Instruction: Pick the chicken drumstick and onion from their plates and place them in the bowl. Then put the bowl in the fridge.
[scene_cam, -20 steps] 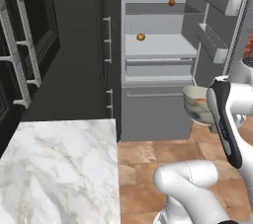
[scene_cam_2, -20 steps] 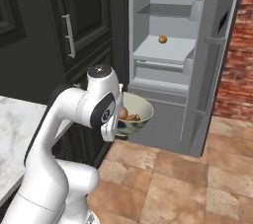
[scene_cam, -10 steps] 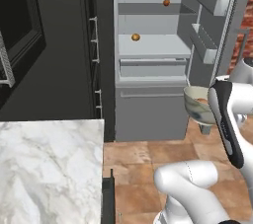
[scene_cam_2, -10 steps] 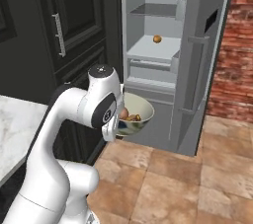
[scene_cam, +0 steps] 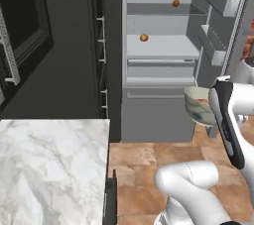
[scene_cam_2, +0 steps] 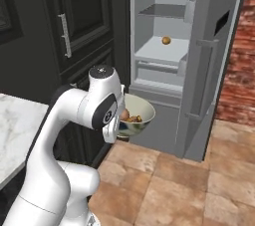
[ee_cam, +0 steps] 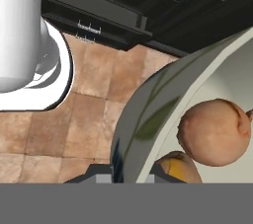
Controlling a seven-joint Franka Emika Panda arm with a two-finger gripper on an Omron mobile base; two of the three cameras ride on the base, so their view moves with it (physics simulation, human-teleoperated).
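A: Location and contents of bowl (scene_cam_2: pixel 133 116)?

B: Carried in front of the open fridge (scene_cam_2: pixel 199 70), low, below the shelf levels. Round, deep, pale cream, faint dark markings on the outer wall. Loaded with onion (ee_cam: pixel 214 132), smooth and pinkish-tan, plus chicken drumstick (ee_cam: pixel 180 167), lumpy and golden-brown.

A: Gripper (ee_cam: pixel 124 169) condition?

B: Clamped shut on the near rim, one finger (ee_cam: pixel 96 173) outside the wall, the other inside.

A: Bearing to target?

B: Fridge interior ahead and above the held bowl. Flat grey shelf (scene_cam: pixel 161 46) higher up, already occupied at its back left by a small round orange item (scene_cam: pixel 144 37). Probably a lift, then a level push forward, rim kept upright.

A: Surroundings?

B: Black cabinets (scene_cam: pixel 59 50) left of fridge, marble counter (scene_cam: pixel 49 164) near base, terracotta tile floor (scene_cam_2: pixel 189 185).
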